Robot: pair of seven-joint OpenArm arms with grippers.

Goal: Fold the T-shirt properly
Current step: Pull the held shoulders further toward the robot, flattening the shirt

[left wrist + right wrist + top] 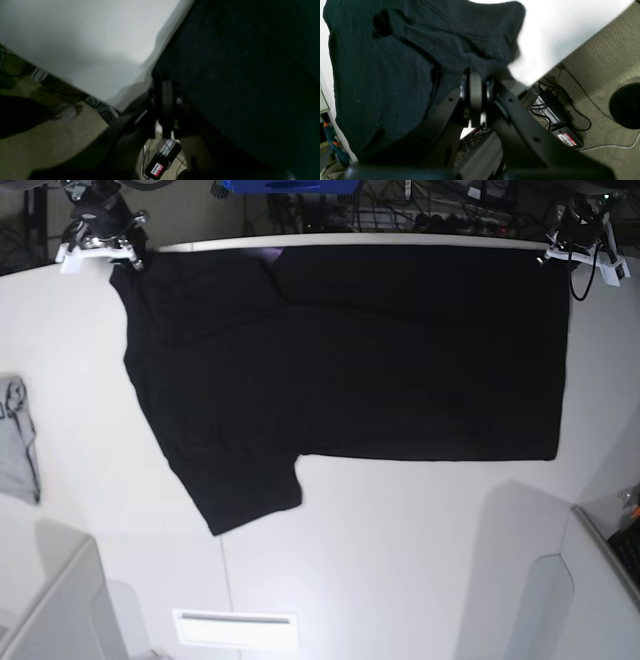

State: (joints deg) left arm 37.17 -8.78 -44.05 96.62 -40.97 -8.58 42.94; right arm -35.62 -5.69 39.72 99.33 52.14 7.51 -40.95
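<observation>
A: Where do we have the T-shirt (360,360)?

B: Spread out with its near part on the white desk (400,560), plain black side up, with its long axis running across the base view. One short sleeve sticks out toward the near edge on that view's left, and the far edge of the cloth is held up off the desk between our claws.

A: And our claws?

B: Both sit at the far corners of the shirt. Our right claw (118,256) is at the far left corner in the base view and our left claw (556,250) at the far right corner. In each wrist view the jaws are together with black cloth pinched between them: the right claw (475,75) is clamped on a bunched, wrinkled bit of the T-shirt (390,75), and the left claw (163,87) is clamped on the shirt's edge above the pale desk (87,42).

A: Anything else on the desk?

B: A small grey garment (18,440) lies at the left edge of the base view, well apart from the shirt. Past the desk edge our wrist cameras catch carpeted floor (602,52) with cables and a dark box bearing a red label (157,169).
</observation>
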